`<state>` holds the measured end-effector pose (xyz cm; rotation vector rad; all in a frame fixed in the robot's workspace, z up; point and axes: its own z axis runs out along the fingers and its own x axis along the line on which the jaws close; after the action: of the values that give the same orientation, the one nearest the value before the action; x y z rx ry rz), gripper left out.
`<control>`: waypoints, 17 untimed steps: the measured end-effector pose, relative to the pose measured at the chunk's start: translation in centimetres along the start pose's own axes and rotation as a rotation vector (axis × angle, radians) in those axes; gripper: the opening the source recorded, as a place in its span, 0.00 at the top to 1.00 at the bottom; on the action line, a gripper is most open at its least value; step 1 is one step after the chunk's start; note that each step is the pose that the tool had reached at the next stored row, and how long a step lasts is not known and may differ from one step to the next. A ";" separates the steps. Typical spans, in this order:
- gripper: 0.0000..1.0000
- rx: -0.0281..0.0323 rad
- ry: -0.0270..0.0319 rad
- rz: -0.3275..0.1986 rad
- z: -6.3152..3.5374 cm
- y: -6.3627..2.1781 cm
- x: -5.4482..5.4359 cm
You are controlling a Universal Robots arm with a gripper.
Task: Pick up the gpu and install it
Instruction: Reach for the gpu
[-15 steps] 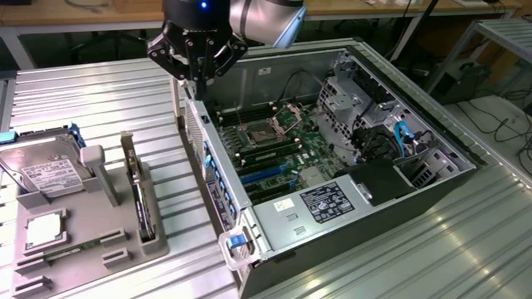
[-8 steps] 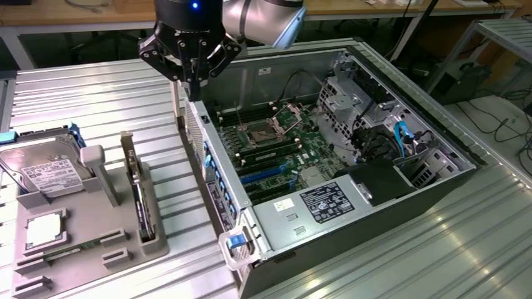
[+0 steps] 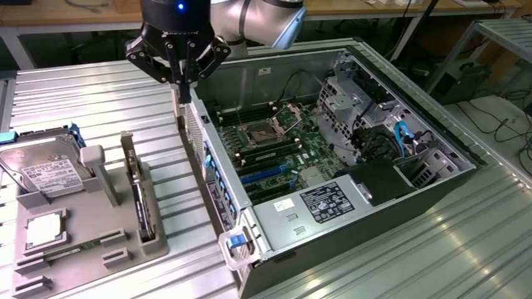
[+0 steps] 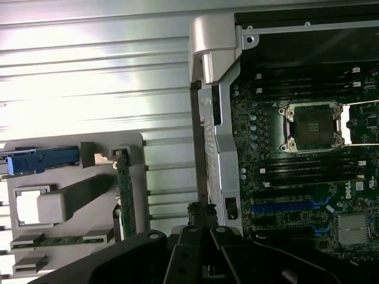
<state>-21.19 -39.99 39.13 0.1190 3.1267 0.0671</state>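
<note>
The gpu (image 3: 138, 190) stands on edge in a slot of the grey tray (image 3: 99, 249), a thin dark card with a pale bracket strip at its far end. In the wrist view the gpu (image 4: 125, 195) appears edge-on as a narrow green-dark strip in the tray (image 4: 77, 195). My gripper (image 3: 180, 93) hangs shut above the near wall of the open computer case (image 3: 332, 205), to the exterior view's right of the tray and higher than the card. It holds nothing. The gripper (image 4: 201, 210) is over the case's edge, apart from the gpu.
The tray also holds a silver hard drive (image 3: 46, 168) with blue rails, a square chip (image 3: 42, 229) and a memory stick (image 3: 62, 252). The case shows its motherboard (image 3: 275, 149) with an open processor socket (image 4: 314, 127), blue slots (image 4: 284, 207) and cables at the far side.
</note>
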 end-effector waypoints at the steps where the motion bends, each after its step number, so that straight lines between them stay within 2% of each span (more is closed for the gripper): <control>1: 0.89 0.0000 0.0011 0.000 0.01 -0.02 0.3; 17: 0.89 0.0012 0.0156 0.001 0.10 -0.28 3.2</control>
<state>-24.41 -40.02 38.98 0.1200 3.1424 0.0664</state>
